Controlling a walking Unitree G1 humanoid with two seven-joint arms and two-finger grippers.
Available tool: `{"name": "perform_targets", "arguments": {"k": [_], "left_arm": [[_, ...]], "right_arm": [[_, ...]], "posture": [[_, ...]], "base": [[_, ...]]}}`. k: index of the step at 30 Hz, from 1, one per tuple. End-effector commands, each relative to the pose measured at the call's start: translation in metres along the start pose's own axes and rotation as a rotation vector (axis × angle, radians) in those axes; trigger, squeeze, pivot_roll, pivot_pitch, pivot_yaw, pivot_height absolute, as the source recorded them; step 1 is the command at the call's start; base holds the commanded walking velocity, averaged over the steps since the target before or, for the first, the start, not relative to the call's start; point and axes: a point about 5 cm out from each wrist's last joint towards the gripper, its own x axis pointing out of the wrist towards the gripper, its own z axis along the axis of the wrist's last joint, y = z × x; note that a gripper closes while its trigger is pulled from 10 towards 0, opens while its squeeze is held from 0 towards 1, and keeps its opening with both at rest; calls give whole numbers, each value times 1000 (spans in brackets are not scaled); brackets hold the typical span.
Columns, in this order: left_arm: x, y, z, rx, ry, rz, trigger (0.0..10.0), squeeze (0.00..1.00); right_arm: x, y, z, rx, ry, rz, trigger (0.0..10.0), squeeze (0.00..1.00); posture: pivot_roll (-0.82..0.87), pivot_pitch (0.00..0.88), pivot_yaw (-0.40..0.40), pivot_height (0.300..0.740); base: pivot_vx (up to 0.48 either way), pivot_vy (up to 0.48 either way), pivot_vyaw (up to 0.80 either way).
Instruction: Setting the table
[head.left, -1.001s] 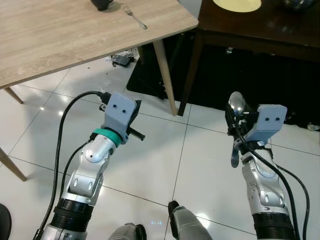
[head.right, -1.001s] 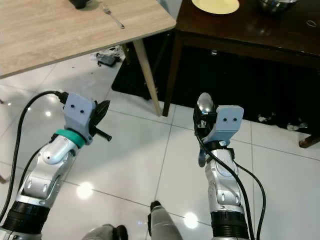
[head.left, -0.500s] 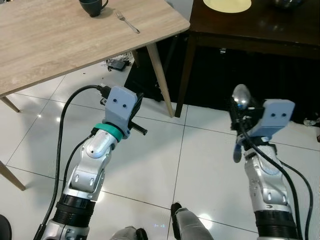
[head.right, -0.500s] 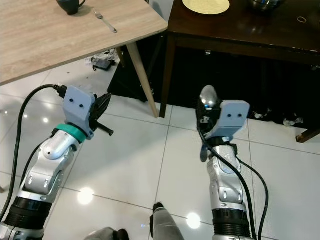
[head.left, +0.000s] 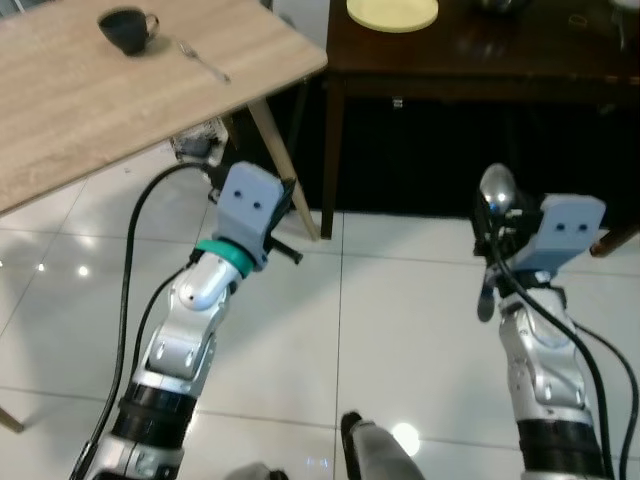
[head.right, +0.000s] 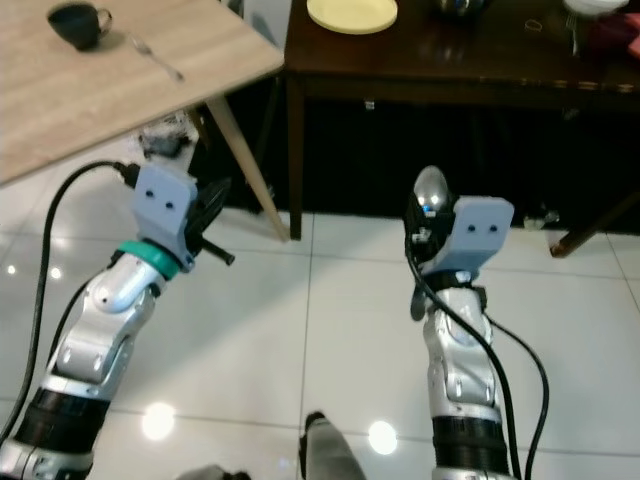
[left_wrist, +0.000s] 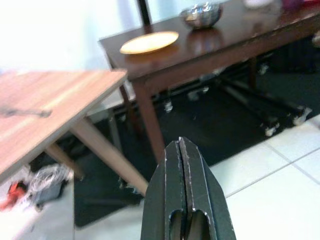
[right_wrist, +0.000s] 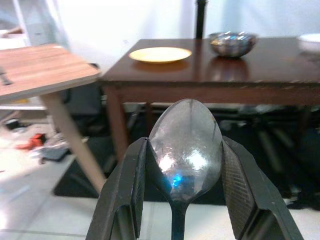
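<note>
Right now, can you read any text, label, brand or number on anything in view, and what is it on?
No readable text anywhere.
Spoon in the right gripper: bare metal, no marking.
Yellow plate, metal bowl, dark cup, fork: no lettering visible.
Left gripper: plain black.

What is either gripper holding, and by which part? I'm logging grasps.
The right gripper clamps a spoon at the base of its bowl, bowl up. The left gripper is shut on nothing.
</note>
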Motion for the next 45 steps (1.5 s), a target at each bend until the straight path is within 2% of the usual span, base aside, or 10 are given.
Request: {"name": "perform_targets", "arguments": {"k": [1,27,33,34,40,45], "left_arm": [[-3,-1,-6,-1,29,2,10000,0],[-2,3,-5,9,21,40,10000,0],[-8,22,-9,61,9,221,10000,0],[-10,23,-11,51,13,249,10000,0],[-17,18,-14,0,15,299,10000,0],[-17,15,-15,4,15,301,10000,0]], "right_arm": [[-2,3,-5,13,27,9,10000,0],[0,4,1,5,10,21,10000,0],[14,29,11,-7,-23,168,10000,0],[18,34,13,1,-27,192,10000,0],[29,47,19,19,-36,265,10000,0],[31,49,20,33,-36,279,10000,0]], "posture": [[-98,137,107,740],[-100,145,107,740],[-89,147,75,740],[-77,150,40,740],[-58,156,-1,740],[-58,157,0,740]], "base": [[0,0,-800],[0,0,-800],[0,0,-377],[0,0,0],[0,0,0],[0,0,0]]}}
